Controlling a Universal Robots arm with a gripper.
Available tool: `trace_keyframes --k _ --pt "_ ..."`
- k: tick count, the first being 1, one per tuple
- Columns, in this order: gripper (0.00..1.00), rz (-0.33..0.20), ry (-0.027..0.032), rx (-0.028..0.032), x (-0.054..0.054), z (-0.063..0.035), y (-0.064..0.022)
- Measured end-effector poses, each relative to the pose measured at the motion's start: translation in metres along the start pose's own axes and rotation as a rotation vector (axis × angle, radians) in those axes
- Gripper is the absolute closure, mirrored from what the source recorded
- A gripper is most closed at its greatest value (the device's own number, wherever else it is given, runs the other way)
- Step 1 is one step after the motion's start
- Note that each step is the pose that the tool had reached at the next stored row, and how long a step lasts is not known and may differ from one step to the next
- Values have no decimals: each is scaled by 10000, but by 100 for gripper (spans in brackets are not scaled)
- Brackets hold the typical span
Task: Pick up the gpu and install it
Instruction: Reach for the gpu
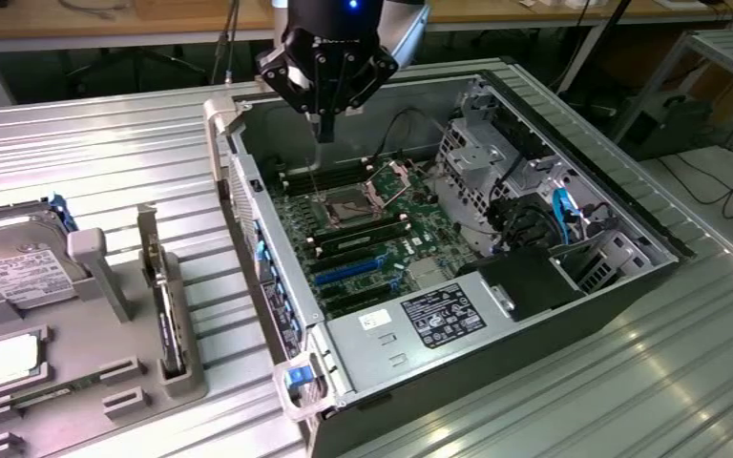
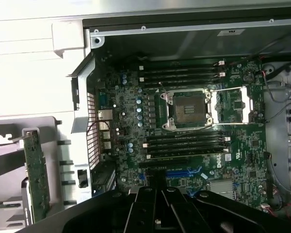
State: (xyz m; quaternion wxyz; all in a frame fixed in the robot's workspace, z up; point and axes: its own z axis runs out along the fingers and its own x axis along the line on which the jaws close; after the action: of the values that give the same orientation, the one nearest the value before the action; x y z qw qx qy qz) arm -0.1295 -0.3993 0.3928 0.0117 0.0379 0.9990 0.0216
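The gpu [image 1: 165, 303] stands on its edge in a slot of the grey holder [image 1: 87, 382] at the exterior view's left; in the wrist view its green board [image 2: 37, 171] shows edge-on. My gripper [image 1: 325, 129] hangs over the back part of the open computer case [image 1: 596, 286], well apart from the gpu, fingers pressed together with nothing between them. The wrist view looks down past the shut fingers [image 2: 157, 206] onto the motherboard [image 2: 131, 111], with its empty processor socket [image 2: 188, 109] and blue card slots [image 2: 182, 172].
A silver hard drive [image 1: 16, 265] and a small square processor chip [image 1: 12, 355] sit in the same grey holder. The case's side wall [image 1: 259, 258] stands between holder and motherboard. Drive cages and cables [image 1: 533, 200] fill the case's right side.
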Motion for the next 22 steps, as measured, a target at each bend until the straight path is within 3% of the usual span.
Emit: trace_keyframes --k 20,22 --pt "89 -109 81 3 184 5 -27" --pt "89 -154 85 -24 191 5 -51"
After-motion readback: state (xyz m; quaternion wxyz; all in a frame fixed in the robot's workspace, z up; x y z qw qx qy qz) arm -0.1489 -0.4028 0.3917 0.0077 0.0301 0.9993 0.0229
